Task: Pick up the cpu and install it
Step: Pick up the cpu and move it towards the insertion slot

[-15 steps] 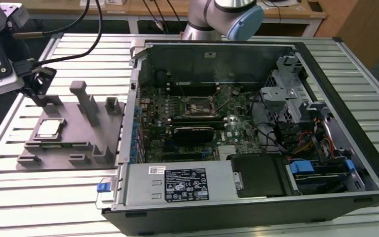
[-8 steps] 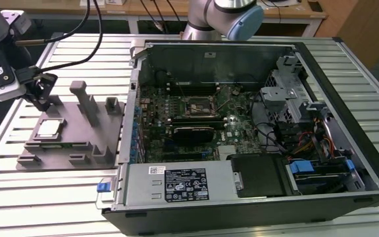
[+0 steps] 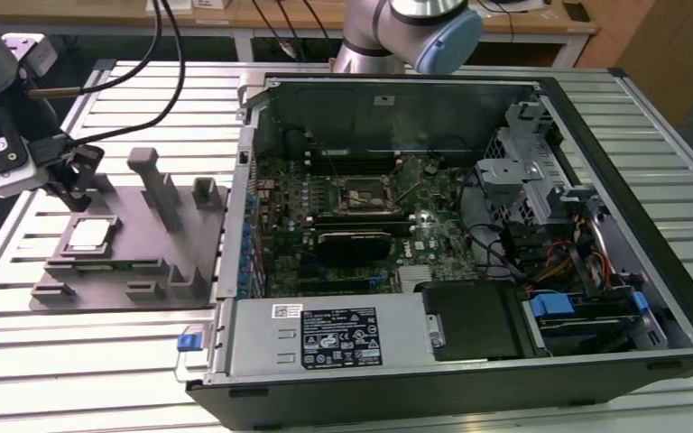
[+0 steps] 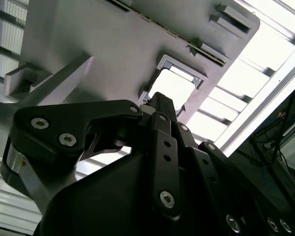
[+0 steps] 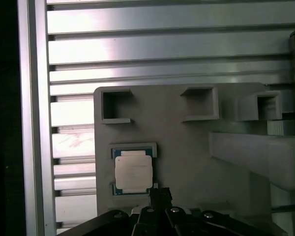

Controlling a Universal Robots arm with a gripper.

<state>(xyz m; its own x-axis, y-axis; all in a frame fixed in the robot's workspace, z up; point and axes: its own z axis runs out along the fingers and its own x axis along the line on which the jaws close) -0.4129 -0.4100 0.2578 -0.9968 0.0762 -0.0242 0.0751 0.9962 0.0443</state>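
Note:
The cpu (image 3: 91, 236) lies flat in a shallow pocket of the grey tray (image 3: 136, 253), at the exterior view's left. It shows its silvery top plate with a thin green rim in the first wrist view (image 5: 133, 170) and as a bright square in the second wrist view (image 4: 174, 88). My gripper (image 3: 76, 188) hangs a little above the tray, just beside the cpu and apart from it. Its black fingertips (image 5: 160, 192) stand together, shut on nothing. The gripper's black linkage (image 4: 160, 105) covers the cpu's near corner in the second wrist view.
An open computer case (image 3: 467, 99) lies to the exterior view's right of the tray. Its motherboard carries a square black-framed socket (image 3: 363, 191) and a black heatsink block (image 3: 353, 242). Grey posts (image 3: 154, 180) rise from the tray near the cpu. Everything rests on a slatted aluminium table (image 3: 106, 361).

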